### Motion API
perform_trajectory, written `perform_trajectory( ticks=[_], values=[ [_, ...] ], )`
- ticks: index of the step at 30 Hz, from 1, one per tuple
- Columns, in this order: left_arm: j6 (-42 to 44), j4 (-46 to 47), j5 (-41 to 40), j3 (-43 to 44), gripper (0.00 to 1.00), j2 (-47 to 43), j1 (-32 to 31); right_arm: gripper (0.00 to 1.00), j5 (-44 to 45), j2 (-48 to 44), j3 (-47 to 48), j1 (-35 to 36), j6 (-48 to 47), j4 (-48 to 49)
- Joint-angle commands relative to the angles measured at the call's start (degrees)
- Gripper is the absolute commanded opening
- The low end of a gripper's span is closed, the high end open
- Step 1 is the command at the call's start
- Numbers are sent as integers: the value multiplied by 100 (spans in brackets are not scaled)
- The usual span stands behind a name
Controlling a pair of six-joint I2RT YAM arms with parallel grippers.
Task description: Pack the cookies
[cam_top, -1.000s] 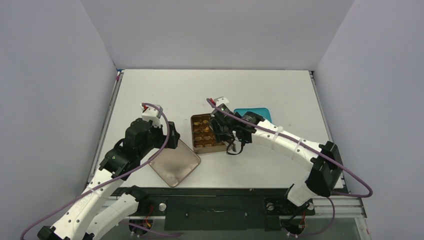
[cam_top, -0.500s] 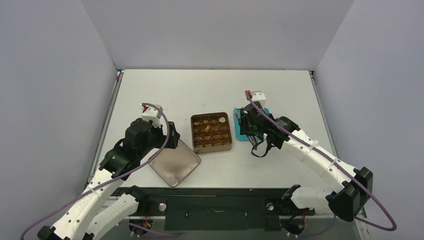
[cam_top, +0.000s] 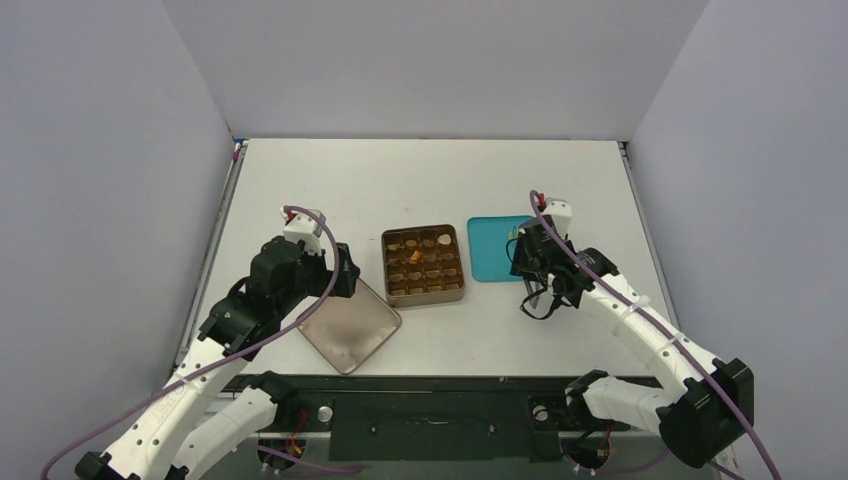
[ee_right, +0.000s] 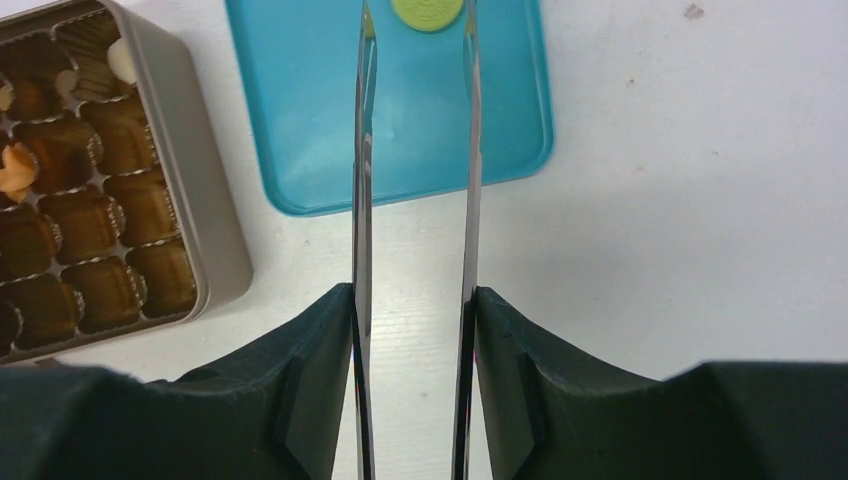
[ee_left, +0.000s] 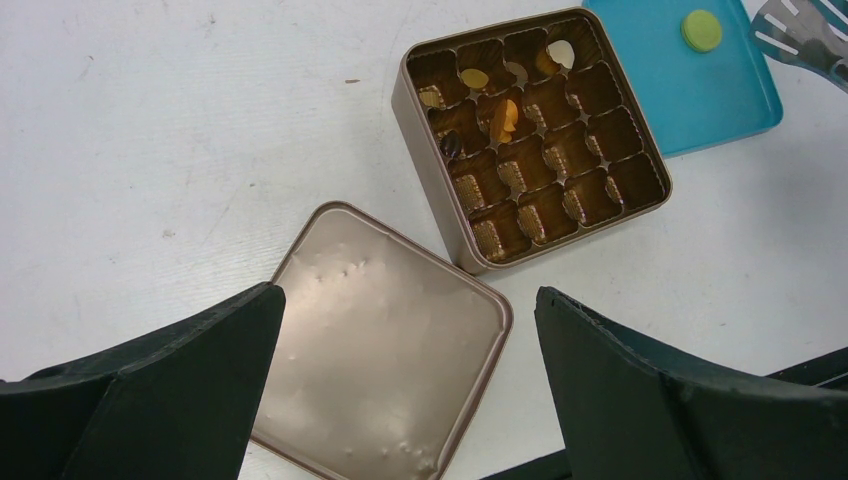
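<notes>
Several cookies, tan point(ee_left: 474, 78), orange point(ee_left: 505, 118) and dark point(ee_left: 450, 146), lie in compartments of the open gold tin point(cam_top: 424, 299) point(ee_left: 430, 170) point(ee_right: 190, 160). One green cookie point(ee_left: 702, 30) point(ee_right: 425, 12) rests on the blue tray point(cam_top: 495, 262) point(ee_right: 300, 120). My right gripper point(cam_top: 530, 262) point(ee_right: 413, 300) is shut on the long metal tweezers point(ee_right: 362, 200) point(ee_left: 800, 30). Their two arms stand apart, one on each side of the green cookie. My left gripper point(cam_top: 345, 275) point(ee_left: 408, 300) hangs open above the tin's lid point(cam_top: 348, 325) point(ee_left: 385, 330), holding nothing.
The lid lies flat at the tin's near left, close to the table's front edge. The blue tray sits just right of the tin. Grey walls enclose the white table on three sides.
My right arm has swung right with the tweezers, from over the tin to over the blue tray. The left arm has not moved.
</notes>
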Motion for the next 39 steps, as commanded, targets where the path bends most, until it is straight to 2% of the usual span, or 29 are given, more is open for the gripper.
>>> perform_trajectory(
  ticks=[1,15,39],
  values=[
    [-13,124,5,70,97,-54,29,43,-146,-85,-243,-272,141,529],
    [-13,124,19,65,97,-26,29,46,-440,590,-471,-578,201,1211],
    [-4,134,32,78,97,-7,38,45,-538,1457,-69,-797,9,1522]
  ],
)
